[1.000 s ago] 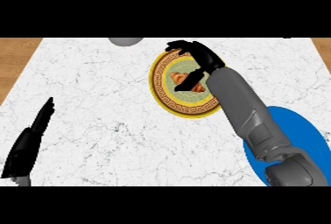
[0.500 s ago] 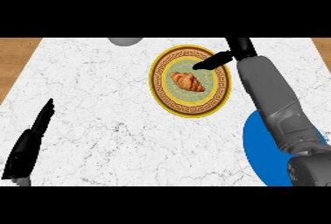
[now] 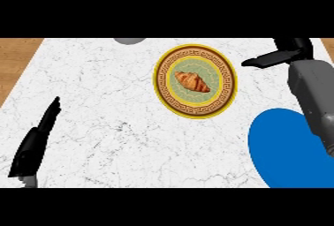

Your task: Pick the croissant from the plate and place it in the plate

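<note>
The blue plate (image 3: 290, 152) lies below the right hand (image 3: 277, 57), beside its forearm. The gold-rimmed plate (image 3: 194, 81), left of this hand, holds the croissant (image 3: 191, 81). The hand holds nothing, its fingers straight. The left hand (image 3: 36, 143) rests open, far left. Whether the croissant waits for lifting or is already set down, the scene does not settle.

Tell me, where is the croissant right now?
In the head view, the croissant lies in the middle of the gold-rimmed plate, toward the counter's far right, with the blue plate nearer the robot.
</note>
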